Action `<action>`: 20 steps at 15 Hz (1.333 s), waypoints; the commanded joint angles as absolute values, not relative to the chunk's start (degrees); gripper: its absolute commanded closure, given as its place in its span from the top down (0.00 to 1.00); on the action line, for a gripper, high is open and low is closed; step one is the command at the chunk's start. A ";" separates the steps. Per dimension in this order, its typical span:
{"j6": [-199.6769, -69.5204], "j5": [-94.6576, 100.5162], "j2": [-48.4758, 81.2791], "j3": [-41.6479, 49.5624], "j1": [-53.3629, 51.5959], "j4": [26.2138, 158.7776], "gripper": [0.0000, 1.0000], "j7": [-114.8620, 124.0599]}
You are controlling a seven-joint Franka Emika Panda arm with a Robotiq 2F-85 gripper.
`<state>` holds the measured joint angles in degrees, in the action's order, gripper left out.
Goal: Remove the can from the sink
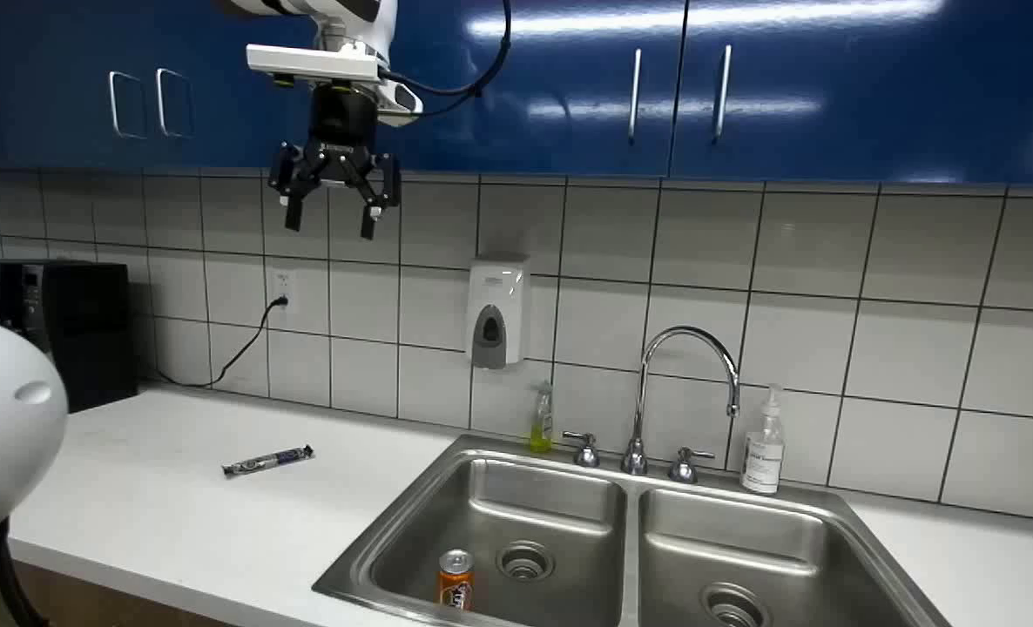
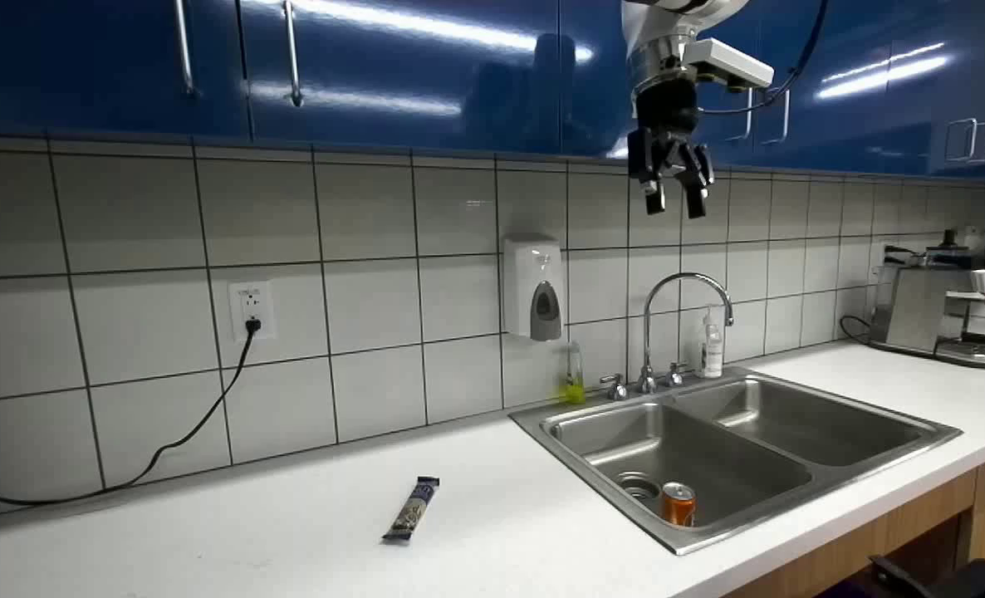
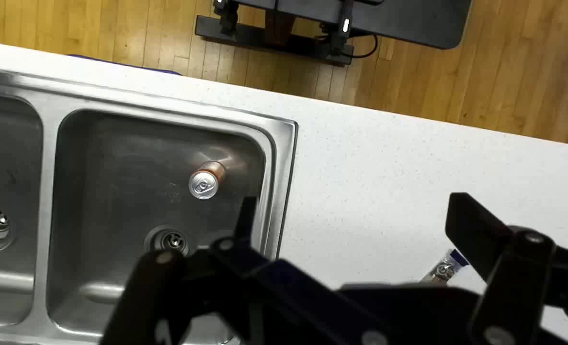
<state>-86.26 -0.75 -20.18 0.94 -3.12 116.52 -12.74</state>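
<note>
If gripper [image 1: 331, 223], spread and empty, descends off-centre, the can [image 3: 207, 179] may topple: near a corner of the sink [image 3: 284, 158], room looks tight.

In wrist view, cannot see full packet [image 3: 446, 269], partly hidden behind gripper [image 3: 353, 202], or full sink [image 3: 116, 187], cut off at left.

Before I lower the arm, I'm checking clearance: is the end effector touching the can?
Apart. In an exterior view, the end effector hangs high above the can, tiled wall showing between them.
</note>
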 commanded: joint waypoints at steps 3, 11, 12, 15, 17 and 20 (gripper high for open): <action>-87.19 -0.67 -20.34 0.88 -2.83 116.72 1.00 -12.56; -87.68 0.05 -24.20 2.28 -1.56 118.52 1.00 -12.18; -87.07 -0.02 -25.43 2.65 -1.34 119.17 1.00 -12.30; -86.15 0.38 -28.70 3.19 -0.93 121.21 1.00 -12.20; -85.61 0.77 -30.96 3.24 -0.85 123.02 1.00 -12.29; -85.09 1.26 -33.59 3.09 -1.18 126.10 1.00 -12.44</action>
<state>-86.11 0.07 -29.98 3.68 -1.49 122.68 -12.64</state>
